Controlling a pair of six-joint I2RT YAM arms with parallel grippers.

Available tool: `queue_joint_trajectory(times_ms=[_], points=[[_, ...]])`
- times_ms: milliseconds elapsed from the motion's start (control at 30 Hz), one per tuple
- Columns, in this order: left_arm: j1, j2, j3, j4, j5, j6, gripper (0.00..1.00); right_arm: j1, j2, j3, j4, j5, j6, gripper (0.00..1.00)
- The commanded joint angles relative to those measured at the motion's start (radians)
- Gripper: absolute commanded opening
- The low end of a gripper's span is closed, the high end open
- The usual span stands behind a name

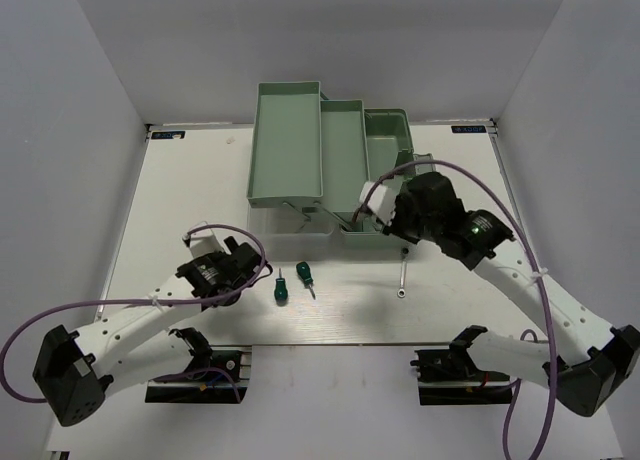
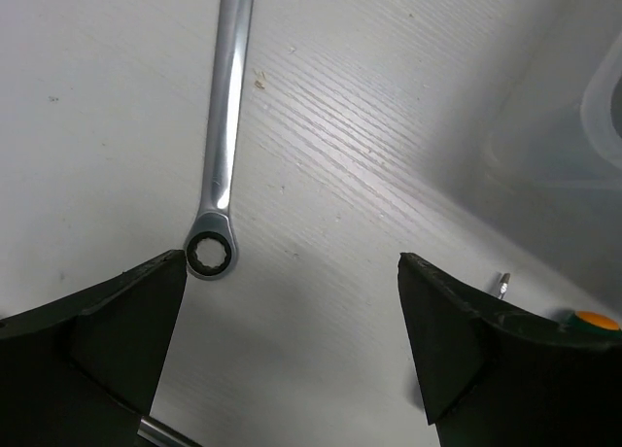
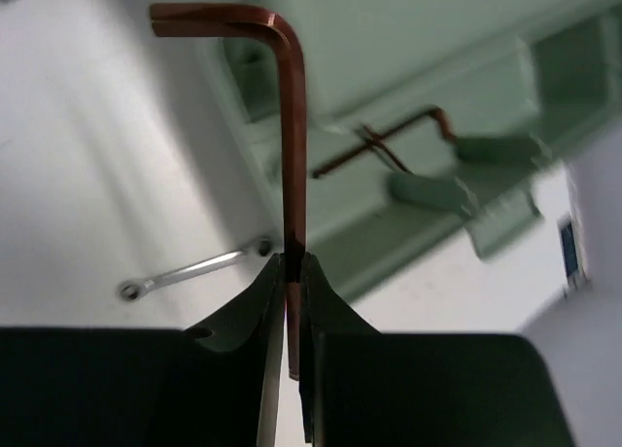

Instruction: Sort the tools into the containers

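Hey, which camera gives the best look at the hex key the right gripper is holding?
The right wrist view: the hex key stands clamped in the right gripper, short bent end on top. In the top view the key cannot be made out. The left wrist view shows a wrench instead.

Robot lab — white enclosure walls (image 1: 70, 100) around a table (image 1: 190, 190).

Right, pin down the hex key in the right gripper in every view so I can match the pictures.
Right wrist: the hex key stands at centre, pinched in the right gripper, with its short leg bent left at the top.
Top external: not visible, hidden under that gripper at the front of the toolbox.
Left wrist: not in it.
Shared landmark: the silver wrench on the table in front of the toolbox, lower left in the right wrist view.
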Motion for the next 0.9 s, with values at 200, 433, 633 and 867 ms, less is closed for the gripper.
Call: queue_joint_trajectory(times_ms=[200, 433, 633, 867], points=[[0.079, 0.105, 0.033, 0.0, -0.034, 0.028, 1.0, -0.202, 0.205, 0.13, 0.27, 0.228, 0.388, 0.0], [0.169, 0.17, 0.064, 0.04, -0.054, 0.096, 1.0, -0.297, 0.522, 0.394, 0.112, 0.04, 0.679, 0.0], [0.256, 0.286, 0.064, 0.132, -0.018, 0.178, 1.0, -0.349, 0.572, 0.429, 0.09, -0.092, 0.734, 0.62], [0.382, 0.389, 0.041, 0.291, 0.086, 0.297, 0.81, -0.437, 0.401, 0.262, 0.155, -0.197, 0.753, 0.62]])
